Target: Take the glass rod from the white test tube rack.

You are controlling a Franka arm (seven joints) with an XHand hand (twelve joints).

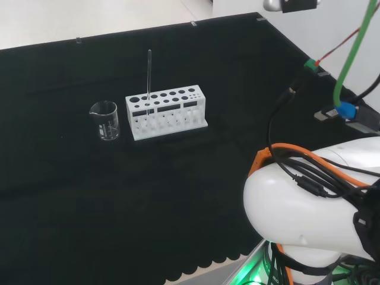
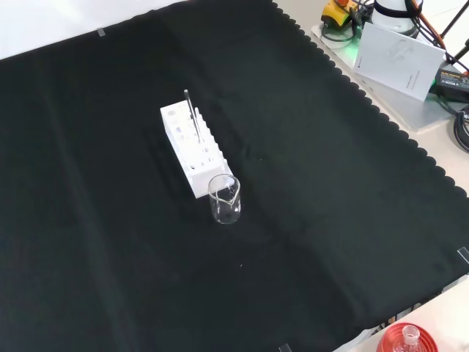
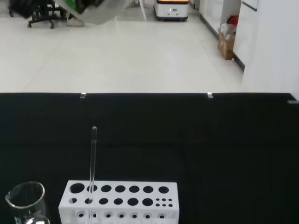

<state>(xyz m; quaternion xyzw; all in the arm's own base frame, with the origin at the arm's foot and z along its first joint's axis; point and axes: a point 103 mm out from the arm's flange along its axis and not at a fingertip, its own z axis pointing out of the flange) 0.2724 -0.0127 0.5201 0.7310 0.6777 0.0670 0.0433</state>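
A white test tube rack (image 1: 166,114) with two rows of round holes stands on the black cloth near the middle of the bench. A thin clear glass rod (image 1: 148,80) stands upright in a hole at the rack's left end in the head view. In the front view the rod (image 2: 192,117) rises from the rack (image 2: 192,150) near its beaker end. The wrist view looks at the rack (image 3: 119,201) and the rod (image 3: 93,158) from a distance, with nothing touching them.
A small clear glass beaker (image 1: 105,120) stands just beside the rack's rod end, also seen as the beaker (image 2: 224,199) and the beaker (image 3: 27,201). The arm's white link (image 1: 303,208) with cables is at the head view's right. A red ribbed ring (image 2: 407,340) sits off the cloth's corner.
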